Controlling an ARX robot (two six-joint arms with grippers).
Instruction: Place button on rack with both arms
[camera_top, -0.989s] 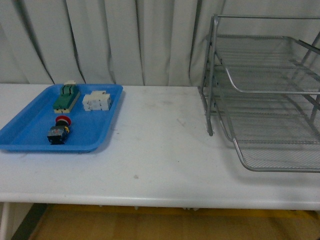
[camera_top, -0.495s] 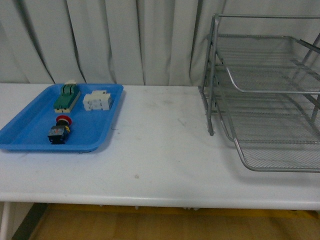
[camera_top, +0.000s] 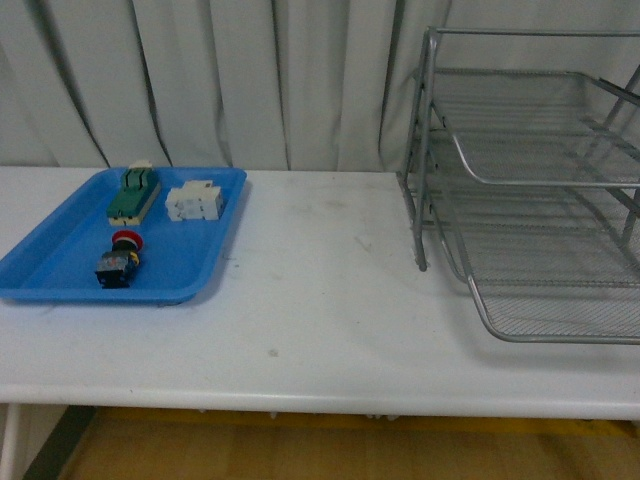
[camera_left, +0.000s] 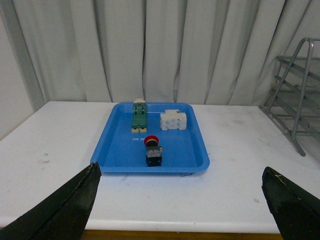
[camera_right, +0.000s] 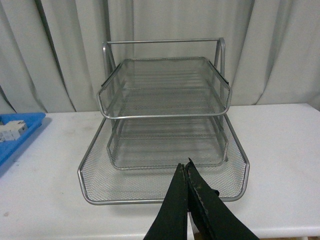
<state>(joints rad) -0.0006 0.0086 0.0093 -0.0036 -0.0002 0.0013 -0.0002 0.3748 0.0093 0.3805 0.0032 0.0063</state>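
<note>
Far left of the front view there's a flat blue plastic tray (camera_top: 60, 275) with a raised rim, sitting on a scuffed white table (camera_top: 320, 310). The button (camera_top: 119, 262) lies in the tray's near part: glossy red mushroom cap, boxy black-blue body, cap pointing toward the pleated grey curtain (camera_top: 250, 80). Behind it in the tray sit a long green-and-cream block (camera_top: 133, 197) and, just beside that, some chunky white blocks (camera_top: 194, 202). Over on the right side stands the rack (camera_top: 530, 190), silver wire mesh on a metal tube frame, three tiers, with the lowest sticking out furthest. The left gripper (camera_left: 181, 171) is spread wide, gripping nothing, and faces the tray. The right gripper (camera_right: 186, 169) is clamped tight, tips pressed together on nothing, in front of the rack's lowest tier.
</note>
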